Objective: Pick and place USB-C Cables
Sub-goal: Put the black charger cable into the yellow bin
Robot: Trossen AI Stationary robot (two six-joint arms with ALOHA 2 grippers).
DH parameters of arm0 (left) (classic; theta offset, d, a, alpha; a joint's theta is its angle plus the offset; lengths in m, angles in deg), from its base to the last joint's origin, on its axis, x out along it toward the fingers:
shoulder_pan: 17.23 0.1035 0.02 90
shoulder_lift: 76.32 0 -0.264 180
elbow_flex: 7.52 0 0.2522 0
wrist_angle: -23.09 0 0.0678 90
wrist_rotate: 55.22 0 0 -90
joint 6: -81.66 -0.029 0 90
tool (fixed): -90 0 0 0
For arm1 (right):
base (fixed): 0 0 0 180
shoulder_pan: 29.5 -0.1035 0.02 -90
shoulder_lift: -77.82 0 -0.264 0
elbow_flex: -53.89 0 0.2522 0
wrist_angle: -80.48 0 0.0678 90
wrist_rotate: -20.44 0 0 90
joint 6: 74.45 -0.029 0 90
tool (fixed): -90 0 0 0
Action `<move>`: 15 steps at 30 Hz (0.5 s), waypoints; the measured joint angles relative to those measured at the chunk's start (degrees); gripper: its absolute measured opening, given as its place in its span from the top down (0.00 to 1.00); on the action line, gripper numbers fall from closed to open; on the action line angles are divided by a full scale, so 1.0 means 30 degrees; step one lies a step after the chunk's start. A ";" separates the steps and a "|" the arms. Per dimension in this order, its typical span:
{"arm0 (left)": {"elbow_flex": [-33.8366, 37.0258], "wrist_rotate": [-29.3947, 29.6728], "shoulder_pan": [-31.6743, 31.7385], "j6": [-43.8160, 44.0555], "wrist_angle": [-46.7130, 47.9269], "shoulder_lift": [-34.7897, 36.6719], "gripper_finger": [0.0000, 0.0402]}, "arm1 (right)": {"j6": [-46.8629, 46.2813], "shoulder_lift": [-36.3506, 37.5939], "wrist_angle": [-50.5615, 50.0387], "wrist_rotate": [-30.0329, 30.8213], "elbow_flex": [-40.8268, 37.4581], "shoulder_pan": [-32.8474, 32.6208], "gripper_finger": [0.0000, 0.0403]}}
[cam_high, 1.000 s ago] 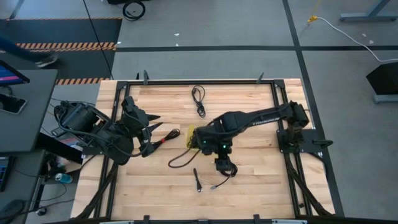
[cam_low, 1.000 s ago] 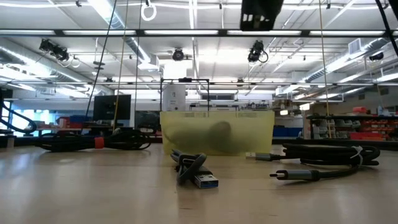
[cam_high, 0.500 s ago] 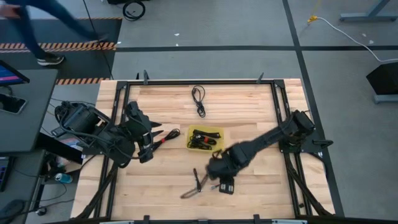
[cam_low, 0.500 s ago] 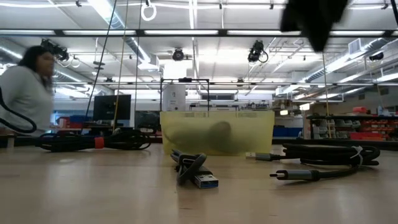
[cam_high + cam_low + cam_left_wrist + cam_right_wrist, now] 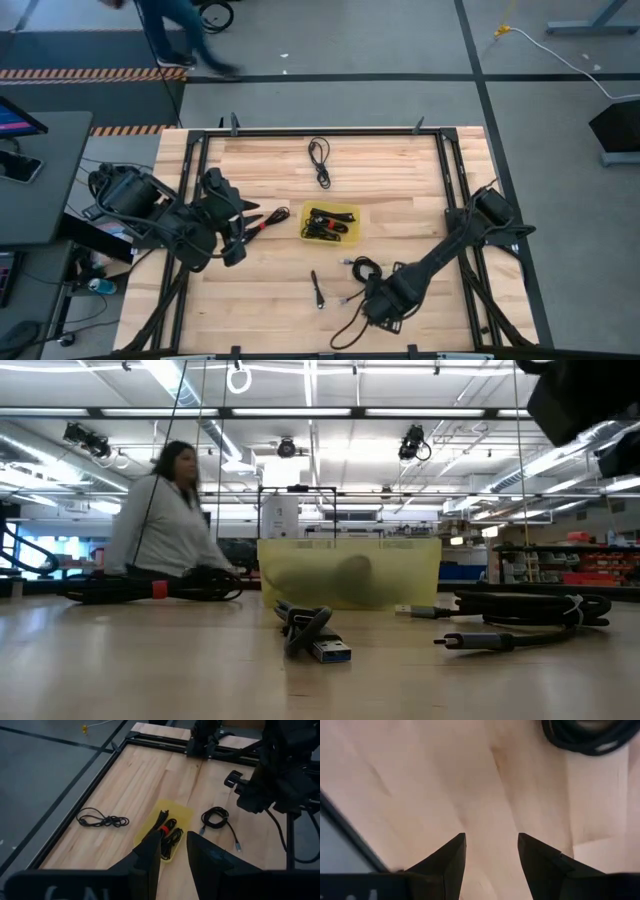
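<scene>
Behind your wooden worktop [image 5: 260,300] lies a grey workshop floor, and the high view shows a person [image 5: 185,30] walking past its far edge; the low view catches that person [image 5: 165,520] from the waist up against shelving and ceiling lights. From above you see the yellow tray [image 5: 330,222] mid-worktop holding several USB-C cables [image 5: 326,224], a coiled cable [image 5: 319,160] alone toward the far edge, a small coil [image 5: 364,267] right of the tray on its near side, and a straight cable piece [image 5: 316,288] just left of that. The low view adds what the top view hides: a silver plug end [image 5: 328,651] on a cable in front of the tray's translucent wall [image 5: 350,570], and a bundled cable [image 5: 535,605] to the right. Your left gripper [image 5: 240,222] waits at the left side, its fingers [image 5: 150,855] slightly spread and holding nothing. Your right gripper [image 5: 490,855] hangs over bare wood near the front edge, fingers apart and empty, with a dark coil [image 5: 590,735] just beyond. No writing is readable.
</scene>
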 joint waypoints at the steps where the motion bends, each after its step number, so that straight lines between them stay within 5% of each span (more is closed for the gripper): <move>1: 0.0000 -0.0001 0.0000 0.0004 0.0000 0.0000 0.74 | 0.0000 0.0000 -0.0114 0.0069 -0.0098 0.0007 0.54; 15: 0.0000 0.0044 0.0000 0.0015 -0.0058 0.0000 0.74 | 0.1574 -0.0007 -0.0969 0.2275 -0.0267 0.1054 0.54</move>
